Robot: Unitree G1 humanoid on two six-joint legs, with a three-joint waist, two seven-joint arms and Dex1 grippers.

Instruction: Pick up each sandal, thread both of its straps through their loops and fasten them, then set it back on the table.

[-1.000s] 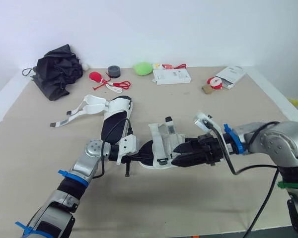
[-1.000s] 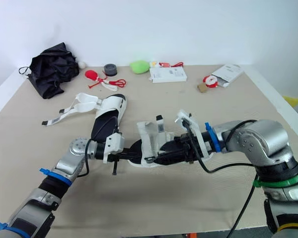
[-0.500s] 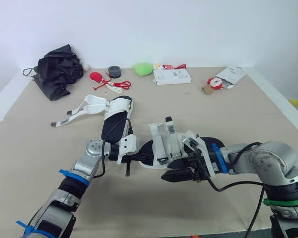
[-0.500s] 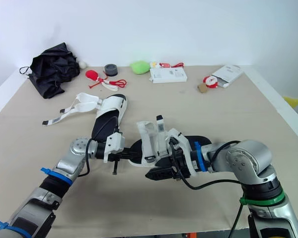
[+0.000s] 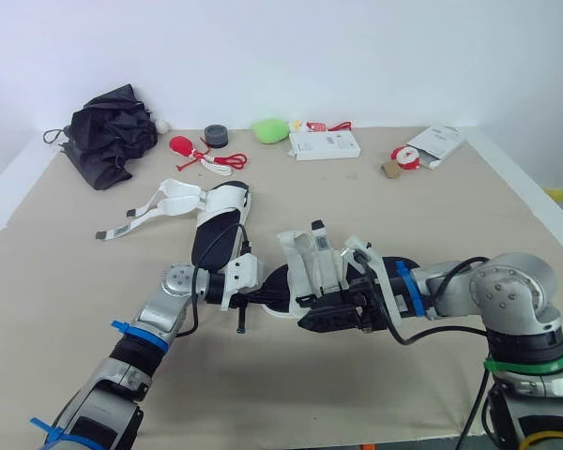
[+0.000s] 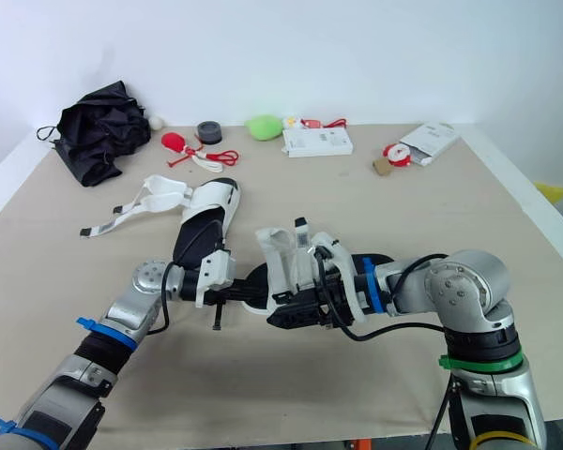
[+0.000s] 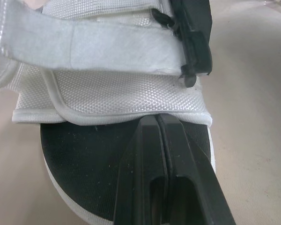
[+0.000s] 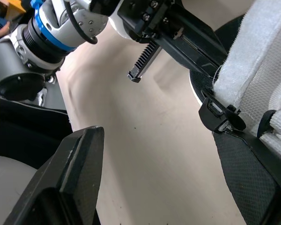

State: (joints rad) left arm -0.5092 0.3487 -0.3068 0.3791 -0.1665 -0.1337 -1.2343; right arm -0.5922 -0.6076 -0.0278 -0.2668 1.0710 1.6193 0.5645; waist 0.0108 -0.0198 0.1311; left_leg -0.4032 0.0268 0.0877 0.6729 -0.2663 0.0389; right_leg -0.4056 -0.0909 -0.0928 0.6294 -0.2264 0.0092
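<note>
Black rubbery footbed and white woven mesh are making up the near sandal (image 5: 305,272), lying on the table (image 5: 432,216) at the centre of the frame. The left gripper (image 7: 157,123) is resting on its footbed with both fingers pressed together and nothing visible between them. That looks like a weak hold, so the sandal could be sliding or twisting as soon as a strap is pulled. The right gripper (image 5: 324,317) is sitting low against the sandal's near side with its fingers spread wide. It is closing on nothing yet, and it could be catching the small black plastic loop (image 8: 220,115) instead of the strap. The strap (image 7: 84,47) is looking soft, flat and fuzzy, likely to be folding or bunching at the loop rather than feeding cleanly.

Further back, toward the middle left, the second sandal (image 5: 216,225) is lying flat with its limp white straps (image 5: 145,211) trailing loose. Along the upper edge, a crumpled black fabric bundle (image 5: 108,131), a rounded green lump (image 5: 270,129) and a flat white box (image 5: 325,144) are sitting well apart from the work.
</note>
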